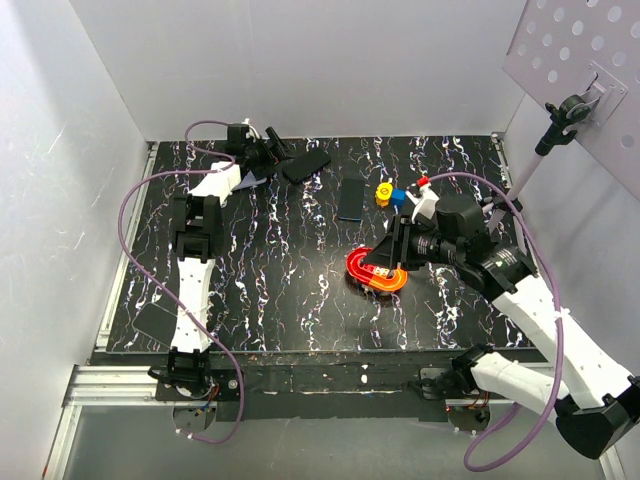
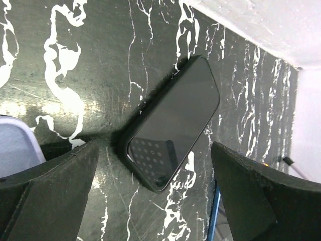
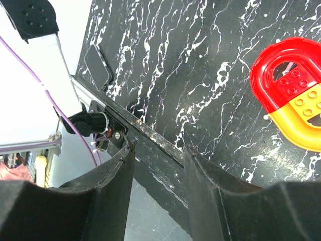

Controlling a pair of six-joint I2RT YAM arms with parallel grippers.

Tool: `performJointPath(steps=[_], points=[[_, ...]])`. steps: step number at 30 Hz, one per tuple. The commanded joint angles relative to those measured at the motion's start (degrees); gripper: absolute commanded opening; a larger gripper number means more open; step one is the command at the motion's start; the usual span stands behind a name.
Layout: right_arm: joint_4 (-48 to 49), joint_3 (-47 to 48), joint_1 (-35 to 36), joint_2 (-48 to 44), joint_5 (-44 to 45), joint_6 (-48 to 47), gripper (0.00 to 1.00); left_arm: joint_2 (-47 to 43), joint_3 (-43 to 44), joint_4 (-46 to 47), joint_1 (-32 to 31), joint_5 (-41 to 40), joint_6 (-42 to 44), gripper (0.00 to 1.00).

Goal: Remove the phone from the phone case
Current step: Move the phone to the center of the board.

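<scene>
Left tool [image 2: 155, 150] was spread wide, fingers [image 2: 55, 191] on either side of the phone case [image 2: 135, 124] and not touching it. The case lay flat on the tabletop [image 1: 290, 270] near the back wall, with the phone [image 2: 175, 118] inside, screen up. Right tool [image 3: 156, 150] was narrow and holding nothing, near a red-and-yellow toy [image 3: 291, 90].

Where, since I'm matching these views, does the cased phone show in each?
Top external: phone at the far side, left of centre.
Left wrist: centre, lying diagonally.
Right wrist: not in it.
Shared landmark: the white-veined black table.
</scene>
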Motion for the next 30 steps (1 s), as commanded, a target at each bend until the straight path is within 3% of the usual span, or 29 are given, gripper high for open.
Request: performJointPath(steps=[1, 5, 11, 16, 22, 30], points=[[1.55, 1.16, 0.43, -2.64, 1.60, 2.08, 0.50, 0.93, -1.71, 4.81, -0.58, 0.28, -7.05, 0.94], [1.72, 0.72, 0.43, -4.05, 2.30, 2.61, 0.50, 4.63, 1.81, 3.24, -1.54, 1.96, -7.77, 0.93], [0.93, -0.16, 0.43, -5.81, 2.83, 2.79, 0.50, 3.76, 0.32, 2.27, -2.25, 5.20, -8.74, 0.89], [1.28, -0.51, 0.43, -6.25, 2.75, 3.05, 0.50, -0.89, -2.76, -3.34, -4.09, 3.37, -1.02, 0.88], [1.28, -0.95, 0.43, -7.21, 2.57, 3.40, 0.50, -2.05, 1.71, -17.83, -8.75, -8.74, 11.20, 0.95], [-0.12, -1.30, 0.43, -8.97, 3.89, 3.58, 0.50, 2.78, 12.44, -30.15, -13.58, -22.63, 19.90, 0.96]])
